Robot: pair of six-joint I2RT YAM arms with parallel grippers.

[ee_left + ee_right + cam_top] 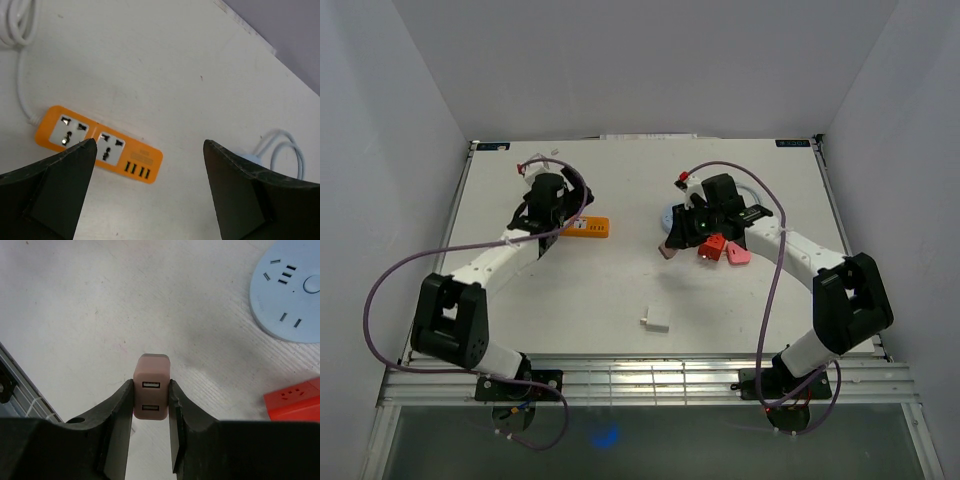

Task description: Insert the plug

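Here, right tool (150, 392), tilted downward, pinches plug (152, 367) (left tool (149, 145) gapes).

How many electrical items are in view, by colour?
Orange flat power strip: 1
Pale blue round socket disc: 1
Red socket cube: 1
Bright pink adapter: 1
Dusty-pink USB charger block: 1
White plug block: 1
Total: 6

The light is bright and even, coming from above. On the white bench (620, 290) the shadows are soft and short, close under things. In the left wrist view the bench is slightly blurred; the dark fingers (50, 200), very near, look sharper.
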